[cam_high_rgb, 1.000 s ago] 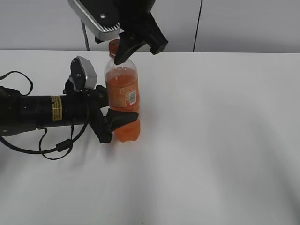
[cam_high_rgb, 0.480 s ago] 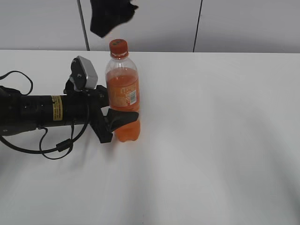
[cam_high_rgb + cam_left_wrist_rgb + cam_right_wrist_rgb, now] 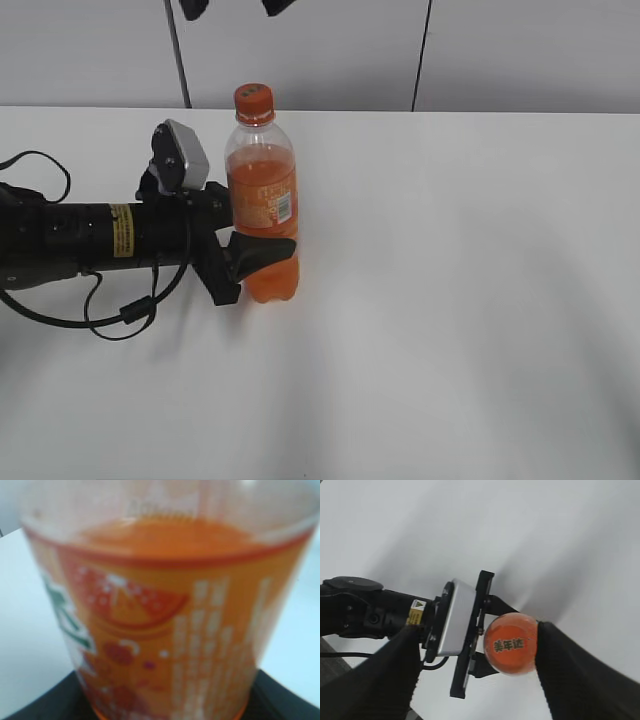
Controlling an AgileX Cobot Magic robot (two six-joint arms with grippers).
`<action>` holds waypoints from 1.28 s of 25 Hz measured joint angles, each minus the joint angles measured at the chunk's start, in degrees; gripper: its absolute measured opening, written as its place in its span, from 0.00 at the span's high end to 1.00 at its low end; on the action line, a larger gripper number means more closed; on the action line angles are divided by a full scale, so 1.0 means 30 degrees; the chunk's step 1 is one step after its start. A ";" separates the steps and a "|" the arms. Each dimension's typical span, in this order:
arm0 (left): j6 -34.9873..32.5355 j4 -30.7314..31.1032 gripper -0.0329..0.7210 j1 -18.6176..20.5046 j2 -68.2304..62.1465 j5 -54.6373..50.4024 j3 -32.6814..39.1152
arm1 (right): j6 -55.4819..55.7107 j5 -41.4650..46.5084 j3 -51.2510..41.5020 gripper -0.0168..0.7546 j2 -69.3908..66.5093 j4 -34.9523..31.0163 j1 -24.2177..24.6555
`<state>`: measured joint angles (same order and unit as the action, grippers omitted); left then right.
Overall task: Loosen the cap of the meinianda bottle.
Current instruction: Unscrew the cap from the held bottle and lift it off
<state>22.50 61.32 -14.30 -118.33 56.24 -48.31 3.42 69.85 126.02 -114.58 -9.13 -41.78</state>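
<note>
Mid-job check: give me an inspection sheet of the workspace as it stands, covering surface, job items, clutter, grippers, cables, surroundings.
Surface: white table, bare and clean where visible.
Job's things: meinianda bottle upright, partly full; cap on the neck, nothing touching it.
Clutter: nothing seen.
Grippers: left gripper clamped on the bottle's lower body; right gripper open, high above the cap, fingers either side in its wrist view, only its tips at the exterior view's top edge.
Cables: black cable looping beside the left arm.
Surroundings: plain grey wall panels.
</note>
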 joint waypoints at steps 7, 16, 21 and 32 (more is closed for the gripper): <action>0.0000 0.0000 0.41 0.0000 0.0000 -0.0023 0.0000 | 0.0057 0.0000 -0.1212 0.34 0.0000 0.0861 0.0000; 0.0000 0.0000 0.41 0.0000 0.0000 -0.0027 0.0000 | -0.0188 0.0000 -0.1764 0.35 -0.0918 0.0730 0.0000; 0.0000 0.0000 0.41 -0.0015 0.0000 -0.0027 0.0000 | -0.0194 0.0000 -0.1784 0.35 -0.1327 0.0766 0.0000; 0.0000 0.0000 0.41 -0.0015 0.0000 -0.0043 0.0000 | -0.0950 0.0000 -0.1784 0.49 -0.1327 0.0958 0.0000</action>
<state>22.50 61.32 -14.35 -118.33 56.12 -48.31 0.57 69.85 120.67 -118.56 -6.25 -41.78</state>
